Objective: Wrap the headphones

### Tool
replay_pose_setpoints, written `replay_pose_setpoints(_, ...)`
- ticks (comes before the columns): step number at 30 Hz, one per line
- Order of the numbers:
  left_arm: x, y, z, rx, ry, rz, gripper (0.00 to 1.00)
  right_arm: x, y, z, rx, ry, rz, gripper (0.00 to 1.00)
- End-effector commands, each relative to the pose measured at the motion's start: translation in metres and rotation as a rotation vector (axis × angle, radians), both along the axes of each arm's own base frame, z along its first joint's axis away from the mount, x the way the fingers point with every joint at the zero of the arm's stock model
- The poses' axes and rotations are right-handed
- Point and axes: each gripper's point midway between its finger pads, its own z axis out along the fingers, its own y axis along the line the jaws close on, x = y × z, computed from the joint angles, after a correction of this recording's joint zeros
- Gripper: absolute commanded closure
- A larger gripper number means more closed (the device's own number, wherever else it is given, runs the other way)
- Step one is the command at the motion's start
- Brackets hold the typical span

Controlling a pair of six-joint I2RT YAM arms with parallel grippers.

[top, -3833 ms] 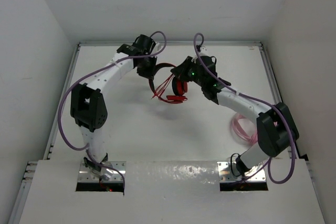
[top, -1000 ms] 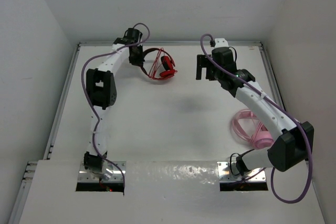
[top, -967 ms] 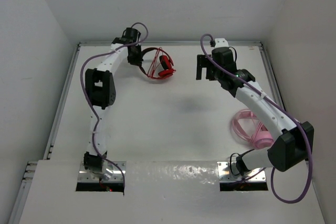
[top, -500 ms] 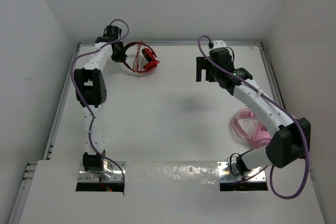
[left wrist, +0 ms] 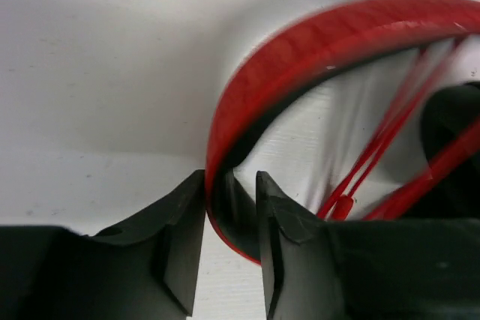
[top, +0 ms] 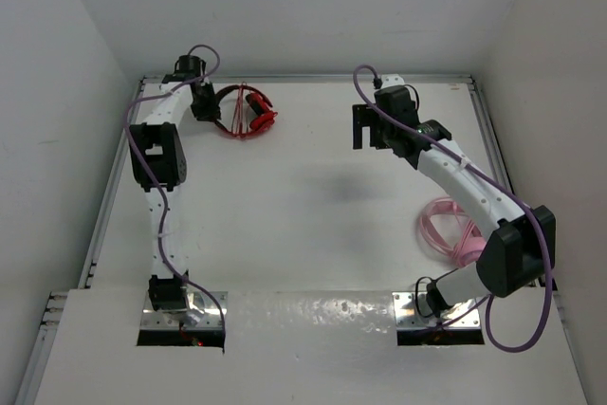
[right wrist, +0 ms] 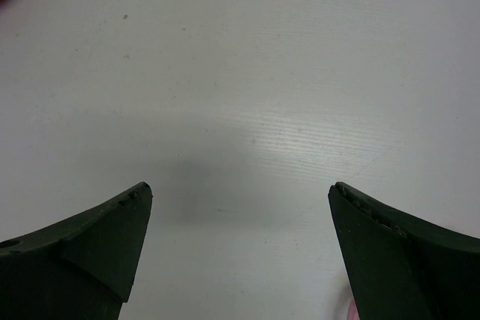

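Spanning the flat white table (top: 303, 225) from bases at its near edge, two white-and-black jointed robot arms reach toward the far side. The left arm (top: 156, 154) stretches up the left edge into the far left corner, and the right arm (top: 465, 177) bends across the right half toward the far middle. A pair of pale pink headphones lies on the table at the right, next to the right arm's elbow and well apart from the other items. The small red over-ear headphones (top: 245, 113) sit in the far left corner just beside the left arm's wrist, with the round red earcups (top: 261, 119) on the side away from it. The left gripper (left wrist: 230, 181) is opening to let go of the black-lined red headband (left wrist: 300, 43), its two black fingers (left wrist: 180, 222) on either side of the band. The right gripper (right wrist: 240, 189) hangs over bare table with fingers spread wide, grasping nothing. A thin red cable (left wrist: 382, 140) crosses inside the headband's arc, blurred in the left wrist view.
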Motion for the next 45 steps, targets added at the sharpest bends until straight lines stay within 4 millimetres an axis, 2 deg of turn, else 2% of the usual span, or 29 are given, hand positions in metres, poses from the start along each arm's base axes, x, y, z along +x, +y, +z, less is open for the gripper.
replay_pose_setpoints(1,0.011,-0.016,0.008,-0.074,-0.050,-0.037,0.69,0.009,-0.002,0.022,-0.001,-0.051,-0.007,0.01)
replay_pose_setpoints(5,0.011,-0.005,0.003,-0.080,-0.044,-0.010,0.56,0.007,-0.003,0.024,-0.001,-0.053,-0.008,0.01)
replay_pose_setpoints(8,0.010,-0.001,0.006,-0.091,-0.048,-0.006,0.53,0.007,-0.003,0.025,-0.001,-0.056,-0.009,0.01)
replay_pose_setpoints(12,0.014,0.006,0.030,-0.082,-0.098,-0.002,0.49,0.007,-0.003,0.030,0.003,-0.066,-0.008,0.01)
replay_pose_setpoints(16,0.022,0.023,0.084,-0.060,-0.205,0.008,0.36,0.006,-0.003,0.033,0.006,-0.072,-0.003,0.01)
replay_pose_setpoints(19,0.016,0.041,0.123,0.026,-0.259,-0.004,0.27,0.003,-0.003,0.031,0.004,-0.063,0.002,0.01)
replay_pose_setpoints(20,0.011,0.045,0.133,0.074,-0.272,-0.037,0.24,0.001,-0.005,0.026,-0.005,-0.051,-0.002,0.01)
replay_pose_setpoints(21,-0.002,0.053,0.146,0.127,-0.272,-0.035,0.18,-0.001,-0.009,0.025,-0.012,-0.053,-0.012,0.01)
replay_pose_setpoints(23,-0.022,0.063,0.153,0.225,-0.253,-0.092,0.13,-0.007,-0.014,0.013,-0.030,-0.029,-0.023,0.01)
replay_pose_setpoints(24,-0.038,0.069,0.172,0.278,-0.265,-0.104,0.08,-0.011,-0.018,0.012,-0.030,-0.030,-0.030,0.01)
replay_pose_setpoints(25,-0.050,0.070,0.169,0.302,-0.237,-0.128,0.07,-0.017,-0.023,0.000,-0.037,-0.010,-0.041,0.01)
replay_pose_setpoints(26,-0.073,0.076,0.147,0.345,-0.152,-0.162,0.06,-0.020,-0.024,-0.005,-0.027,-0.004,-0.051,0.01)
replay_pose_setpoints(27,-0.091,0.081,0.158,0.391,-0.141,-0.158,0.05,-0.023,-0.026,-0.009,-0.023,0.001,-0.059,0.01)
replay_pose_setpoints(28,-0.105,0.085,0.152,0.416,-0.107,-0.159,0.05,-0.031,-0.029,-0.019,-0.021,0.016,-0.060,0.01)
replay_pose_setpoints(29,-0.132,0.088,0.124,0.425,-0.015,-0.174,0.05,-0.036,-0.030,-0.025,-0.013,0.025,-0.068,0.01)
replay_pose_setpoints(30,-0.146,0.094,0.136,0.444,-0.046,-0.146,0.05,-0.040,-0.031,-0.030,-0.010,0.032,-0.073,0.01)
replay_pose_setpoints(31,-0.158,0.095,0.131,0.430,-0.046,-0.143,0.05,-0.043,-0.032,-0.031,0.001,0.021,-0.078,0.01)
replay_pose_setpoints(32,-0.170,0.094,0.127,0.410,-0.055,-0.147,0.05,-0.051,-0.036,-0.046,-0.007,0.049,-0.087,0.01)
replay_pose_setpoints(33,-0.192,0.091,0.120,0.367,-0.078,-0.152,0.05,-0.054,-0.037,-0.050,-0.007,0.052,-0.091,0.01)
replay_pose_setpoints(34,-0.202,0.091,0.117,0.360,-0.089,-0.158,0.05,-0.059,-0.039,-0.056,-0.004,0.058,-0.100,0.01)
replay_pose_setpoints(35,-0.213,0.090,0.126,0.370,-0.127,-0.159,0.05,-0.062,-0.040,-0.058,0.000,0.062,-0.105,0.01)
replay_pose_setpoints(36,-0.229,0.087,0.109,0.363,-0.100,-0.171,0.05,-0.063,-0.041,-0.060,-0.001,0.063,-0.107,0.01)
replay_pose_setpoints(37,-0.236,0.084,0.106,0.358,-0.107,-0.189,0.05,-0.066,-0.042,-0.063,0.002,0.065,-0.108,0.01)
replay_pose_setpoints(38,-0.242,0.083,0.111,0.371,-0.138,-0.190,0.05,-0.067,-0.041,-0.064,0.006,0.065,-0.104,0.01)
replay_pose_setpoints(39,-0.256,0.080,0.096,0.366,-0.104,-0.206,0.05,-0.069,-0.042,-0.069,0.008,0.070,-0.110,0.01)
replay_pose_setpoints(41,-0.269,0.079,0.090,0.375,-0.087,-0.213,0.05,-0.071,-0.042,-0.070,0.019,0.067,-0.114,0.01)
replay_pose_setpoints(45,-0.289,0.084,0.062,0.389,-0.021,-0.161,0.07,-0.078,-0.042,-0.077,0.046,0.067,-0.127,0.01)
